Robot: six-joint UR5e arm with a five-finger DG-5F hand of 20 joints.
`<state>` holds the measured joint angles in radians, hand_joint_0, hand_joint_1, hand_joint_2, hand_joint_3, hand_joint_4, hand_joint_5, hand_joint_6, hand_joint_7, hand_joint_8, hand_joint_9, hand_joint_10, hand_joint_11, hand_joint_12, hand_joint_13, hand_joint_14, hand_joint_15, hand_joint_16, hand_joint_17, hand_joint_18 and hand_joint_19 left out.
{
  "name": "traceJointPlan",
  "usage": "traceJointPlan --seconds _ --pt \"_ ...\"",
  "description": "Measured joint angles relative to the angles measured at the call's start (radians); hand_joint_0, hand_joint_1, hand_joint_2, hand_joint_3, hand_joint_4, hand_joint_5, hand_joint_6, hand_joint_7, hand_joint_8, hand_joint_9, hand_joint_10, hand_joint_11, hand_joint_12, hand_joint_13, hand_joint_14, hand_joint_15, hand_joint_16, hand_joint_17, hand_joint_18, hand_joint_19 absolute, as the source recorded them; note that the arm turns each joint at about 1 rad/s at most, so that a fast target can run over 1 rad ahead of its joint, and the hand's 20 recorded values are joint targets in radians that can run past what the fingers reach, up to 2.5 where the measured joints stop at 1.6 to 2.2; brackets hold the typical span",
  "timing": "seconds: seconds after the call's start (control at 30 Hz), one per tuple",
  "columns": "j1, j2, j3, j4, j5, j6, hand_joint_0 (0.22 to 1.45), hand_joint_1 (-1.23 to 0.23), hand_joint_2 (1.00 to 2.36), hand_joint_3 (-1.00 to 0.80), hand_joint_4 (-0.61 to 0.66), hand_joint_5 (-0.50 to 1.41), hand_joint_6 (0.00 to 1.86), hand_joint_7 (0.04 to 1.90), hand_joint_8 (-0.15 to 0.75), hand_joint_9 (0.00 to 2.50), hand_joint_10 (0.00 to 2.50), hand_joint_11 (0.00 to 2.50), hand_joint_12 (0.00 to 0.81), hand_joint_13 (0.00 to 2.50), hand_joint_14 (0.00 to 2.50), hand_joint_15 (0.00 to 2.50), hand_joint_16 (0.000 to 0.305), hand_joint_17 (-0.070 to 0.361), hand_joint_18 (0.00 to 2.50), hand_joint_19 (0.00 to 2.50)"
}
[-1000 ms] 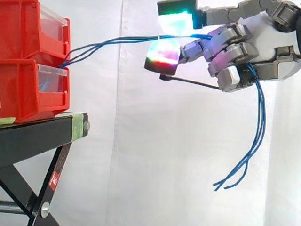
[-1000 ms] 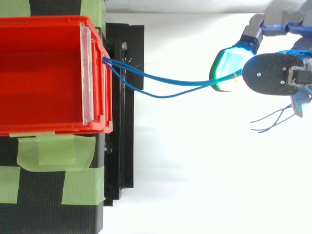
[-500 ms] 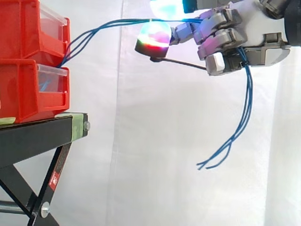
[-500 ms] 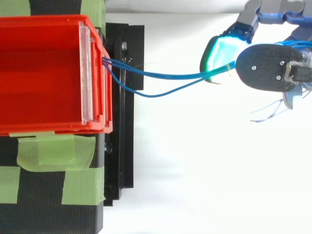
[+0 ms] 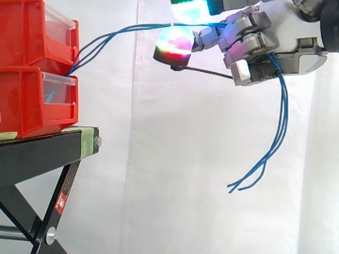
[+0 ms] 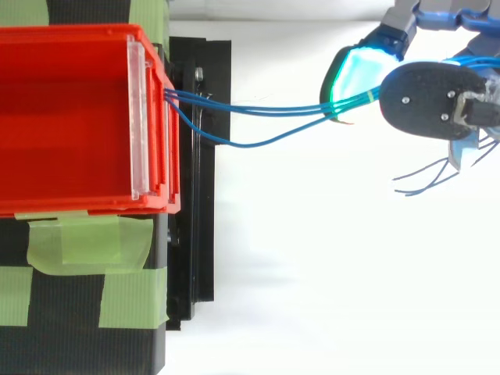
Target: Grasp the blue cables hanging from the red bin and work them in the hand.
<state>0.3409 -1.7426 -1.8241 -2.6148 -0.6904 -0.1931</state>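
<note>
Running from the front of the lower red bin [image 5: 24, 32] at the left of the side view, the blue cables [image 5: 137, 26] are drawn rightward into the hand [image 5: 290, 30] at upper right. The fingers are curled closed round them. Loose ends are seen hanging below the palm. The bins are borne on a black stand [image 5: 37, 153].

Red bins [image 5: 32, 69] with clear fronts and blue cables [image 6: 266, 112] show against a white curtain [image 5: 185, 159]. The stand [image 5: 37, 153] is black, patched with pale green tape [image 6: 86, 242]. The hand [image 5: 288, 32] is grey and white, its fingers [image 5: 174, 42] glowing green, cyan, red and magenta.
</note>
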Motion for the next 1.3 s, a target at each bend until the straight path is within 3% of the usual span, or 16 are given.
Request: traceJointPlan --seconds 0.03,0.1,0.13,0.17,0.23,0.3,0.33,0.4,0.43,0.5,0.53,0.63,0.7,0.77,0.8,1.3 --pt "0.0 0.0 0.0 -0.001 0.0 0.001 1.0 -0.57 1.0 0.24 0.29 0.34 0.01 1.27 0.537 0.86 2.5 2.5 0.701 1.55 2.5 2.0 0.071 0.16 1.73 0.59" --pt "0.0 0.0 0.0 -0.003 0.0 0.001 0.98 -0.56 1.1 0.3 0.29 0.34 0.0 1.27 0.581 0.81 2.5 2.5 0.693 1.5 2.5 2.0 0.072 0.162 1.69 0.58" --pt "0.0 0.0 0.0 -0.004 0.0 0.001 0.93 -0.55 1.21 0.17 0.31 0.34 0.0 1.28 0.574 0.79 2.5 2.5 0.683 1.47 2.5 1.99 0.072 0.163 1.67 0.54" --pt "0.0 0.0 0.0 -0.005 0.0 0.001 0.92 -0.57 1.01 -0.1 0.32 0.31 0.0 1.27 0.572 0.77 2.5 2.5 0.695 1.46 2.5 1.98 0.07 0.157 1.63 0.56" --pt "0.0 0.0 0.0 -0.006 0.0 0.001 0.9 -0.53 1.02 -0.44 0.27 0.28 0.01 1.26 0.571 0.73 2.5 2.5 0.717 1.38 2.5 2.01 0.059 0.133 1.47 0.7" --pt "0.0 0.0 0.0 -0.006 0.0 0.001 0.98 -0.54 1.02 -0.11 0.27 0.3 0.01 1.25 0.54 0.72 2.5 2.5 0.702 1.38 2.5 1.98 0.06 0.135 1.5 0.66" --pt "0.0 0.0 0.0 -0.006 0.0 0.001 1.02 -0.56 1.01 0.25 0.28 0.34 0.0 1.27 0.51 0.71 2.5 2.5 0.68 1.38 2.5 1.99 0.066 0.148 1.54 0.61" --pt "0.0 0.0 0.0 -0.007 0.0 0.001 1.03 -0.57 1.0 0.35 0.29 0.35 0.0 1.27 0.554 0.71 2.5 2.5 0.672 1.37 2.5 2.0 0.065 0.147 1.53 0.6" --pt "0.0 0.0 0.0 -0.007 0.0 0.001 1.0 -0.58 1.03 0.26 0.3 0.36 0.0 1.26 0.564 0.72 2.5 2.5 0.666 1.38 2.5 1.99 0.069 0.156 1.56 0.57" --pt "0.0 0.0 0.0 -0.008 0.0 0.001 0.9 -0.55 1.02 -0.34 0.28 0.31 0.01 1.22 0.566 0.68 2.5 2.5 0.697 1.33 2.5 2.03 0.062 0.139 1.45 0.65" --pt "0.0 0.0 0.0 -0.008 0.0 0.001 0.91 -0.54 1.02 -0.47 0.27 0.29 0.01 1.2 0.558 0.67 2.5 2.5 0.695 1.3 2.5 2.02 0.058 0.13 1.4 0.69" --pt "0.0 0.0 0.0 -0.008 0.0 0.001 1.03 -0.57 1.02 0.14 0.3 0.32 0.01 1.17 0.498 0.68 2.5 2.5 0.677 1.32 2.5 1.99 0.061 0.137 1.44 0.59" --pt "0.0 0.0 0.0 -0.008 0.0 0.001 1.03 -0.58 1.01 0.29 0.31 0.34 0.01 1.16 0.541 0.69 2.5 2.5 0.668 1.33 2.5 2.01 0.063 0.141 1.47 0.57" --pt "0.0 0.0 0.0 -0.008 0.0 0.001 0.9 -0.56 1.02 -0.42 0.3 0.3 0.01 1.14 0.551 0.69 2.5 2.5 0.689 1.31 2.5 2.04 0.057 0.128 1.41 0.72" --pt "0.0 0.0 0.0 -0.008 0.0 0.001 0.91 -0.56 1.02 -0.49 0.3 0.3 0.01 1.13 0.55 0.69 2.5 2.5 0.689 1.31 2.5 2.04 0.057 0.128 1.41 0.71" --pt "0.005 0.0 0.0 -0.01 -0.004 -0.001 0.82 -0.54 1.01 -0.85 0.32 0.27 0.01 1.14 0.567 0.76 2.5 2.5 0.678 1.34 2.5 2.02 0.058 0.131 1.47 0.66"
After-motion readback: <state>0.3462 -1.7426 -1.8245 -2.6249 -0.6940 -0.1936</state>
